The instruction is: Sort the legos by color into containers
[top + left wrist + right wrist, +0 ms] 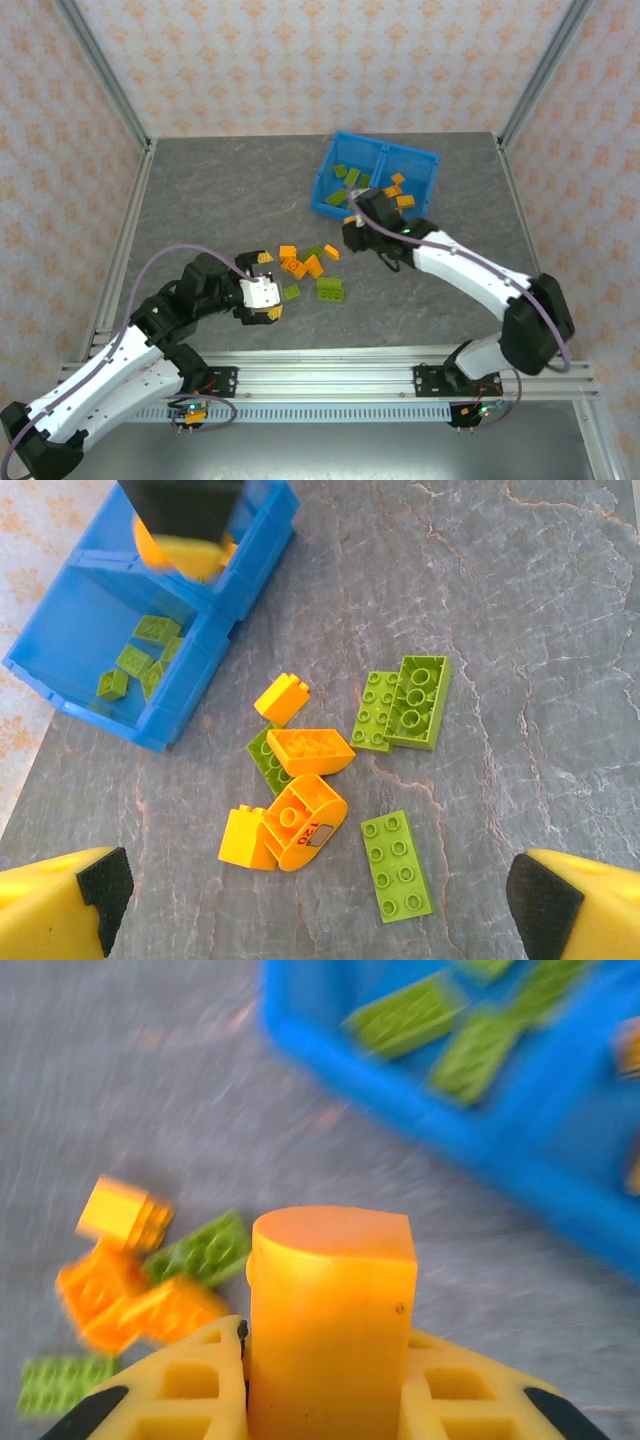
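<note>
My right arm folds at the elbow out to the right and runs its white forearm in toward the near edge of the blue bin point(410, 152), where my right end effector point(355, 228) is clamped on an orange brick point(330, 1300) that stands upright between the yellow fingers; my right wrist view is blurred. My left arm bends up from the near left corner and holds my left end effector point(320, 900) above the loose legos point(305, 265), jaws spread wide with nothing between them. Those legos lie in a cluster mid-counter, orange and lime green mixed, some touching or overlapping. One rounded orange brick point(305, 825) carries a small label reading "120". In the bin, lime green bricks point(140, 660) lie in the left compartment and orange bricks point(400, 190) in the right. The counter point(220, 190) is dark grey with a veined stone pattern. The walls point(300, 60) wear pale paper with a repeating orange motif, framed by aluminium posts point(100, 65).
</note>
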`<action>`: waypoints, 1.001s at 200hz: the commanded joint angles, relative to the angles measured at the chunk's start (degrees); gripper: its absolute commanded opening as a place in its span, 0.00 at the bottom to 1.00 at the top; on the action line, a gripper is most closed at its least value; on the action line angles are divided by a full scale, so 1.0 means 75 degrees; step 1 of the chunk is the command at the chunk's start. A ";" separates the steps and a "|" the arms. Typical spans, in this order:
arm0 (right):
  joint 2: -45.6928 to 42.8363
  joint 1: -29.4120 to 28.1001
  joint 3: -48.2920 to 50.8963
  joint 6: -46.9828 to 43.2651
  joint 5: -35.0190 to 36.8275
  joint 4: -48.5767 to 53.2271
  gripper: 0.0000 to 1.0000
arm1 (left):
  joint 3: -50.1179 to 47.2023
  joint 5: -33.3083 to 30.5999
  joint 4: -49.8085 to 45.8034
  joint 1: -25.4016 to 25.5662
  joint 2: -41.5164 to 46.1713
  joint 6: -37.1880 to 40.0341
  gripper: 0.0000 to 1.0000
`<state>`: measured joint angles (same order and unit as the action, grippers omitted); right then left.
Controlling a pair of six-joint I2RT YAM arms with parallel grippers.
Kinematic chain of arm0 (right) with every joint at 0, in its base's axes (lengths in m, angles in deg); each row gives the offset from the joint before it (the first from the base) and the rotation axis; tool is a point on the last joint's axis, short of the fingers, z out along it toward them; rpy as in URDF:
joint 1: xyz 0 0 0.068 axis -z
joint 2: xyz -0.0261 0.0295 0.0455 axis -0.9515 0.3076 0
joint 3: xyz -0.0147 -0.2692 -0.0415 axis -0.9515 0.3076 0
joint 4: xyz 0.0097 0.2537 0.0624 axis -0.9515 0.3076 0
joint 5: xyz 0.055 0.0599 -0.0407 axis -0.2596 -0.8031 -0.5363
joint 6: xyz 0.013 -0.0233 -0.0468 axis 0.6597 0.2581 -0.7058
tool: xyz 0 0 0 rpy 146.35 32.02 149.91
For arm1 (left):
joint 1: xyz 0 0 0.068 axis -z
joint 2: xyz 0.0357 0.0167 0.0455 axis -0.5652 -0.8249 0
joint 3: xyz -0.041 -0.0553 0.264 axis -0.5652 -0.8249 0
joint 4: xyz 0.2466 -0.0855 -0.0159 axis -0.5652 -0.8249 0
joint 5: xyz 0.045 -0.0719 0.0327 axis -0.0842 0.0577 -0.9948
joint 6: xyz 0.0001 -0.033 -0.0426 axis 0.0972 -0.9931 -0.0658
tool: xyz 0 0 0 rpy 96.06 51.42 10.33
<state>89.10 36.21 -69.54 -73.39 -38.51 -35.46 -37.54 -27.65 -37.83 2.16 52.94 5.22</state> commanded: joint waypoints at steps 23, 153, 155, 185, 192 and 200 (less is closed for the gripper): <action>0.0480 0.1704 -0.0367 0.1073 0.1183 -0.0555 0.29 | -0.0080 0.0182 0.0289 -0.0084 0.0052 -0.0045 1.00; 0.3409 0.2324 -0.2384 0.1603 0.1075 -0.0155 0.52 | -0.0115 0.0376 0.0226 -0.0096 0.0082 0.0044 1.00; 0.3356 0.2323 -0.2371 0.1589 0.1076 -0.0144 0.52 | -0.0115 0.0373 0.0226 -0.0096 0.0077 0.0048 1.00; 0.2103 0.2219 -0.1680 0.1447 0.0719 -0.0270 0.51 | -0.0115 0.0392 0.0239 -0.0096 0.0017 0.0059 1.00; 0.1656 0.2083 -0.1438 0.1260 0.0393 -0.0483 0.51 | -0.0115 0.0392 0.0240 -0.0096 0.0003 0.0070 1.00; 0.1192 0.1832 -0.1118 0.0952 0.0070 -0.0754 0.51 | -0.0115 0.0391 0.0249 -0.0095 -0.0023 0.0073 1.00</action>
<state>109.06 53.13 -82.55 -62.35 -33.18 -38.10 -37.74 -26.01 -37.42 1.81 52.92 5.19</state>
